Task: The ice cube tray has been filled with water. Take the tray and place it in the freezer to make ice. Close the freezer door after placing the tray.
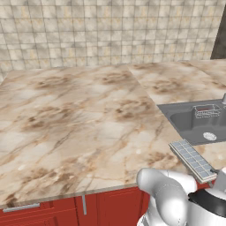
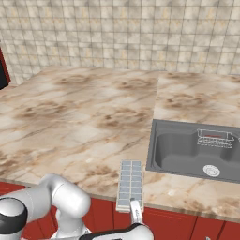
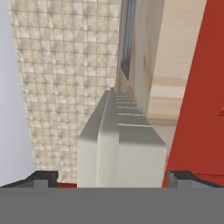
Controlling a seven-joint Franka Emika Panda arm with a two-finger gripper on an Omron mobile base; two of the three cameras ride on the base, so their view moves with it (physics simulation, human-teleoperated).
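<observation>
The tray (image 2: 131,184) is held above the near edge of the worktop (image 2: 84,117), just left of the sink (image 2: 187,150), with its near end over the edge above the red cabinets (image 1: 66,209). In the hand view the tray (image 3: 120,140) is seen from its end, running away between the two finger tips (image 3: 41,178), which stand well apart, one on each side of it. The jaws are closed on the near end of the tray and hold it.

I think the main risk is the water. The tray is long and is gripped only at one end, so the far end may sag or swing, and water may spill. If the jaws hold too little of the rim, the tray may slip out or turn in the grip.

The two base views show the place of the tray above the worktop and the wire basket (image 2: 214,138) in the sink. The hand view shows how the tips stand to the tray. In the right base view the gripper (image 2: 135,209) meets the near end of the tray.
</observation>
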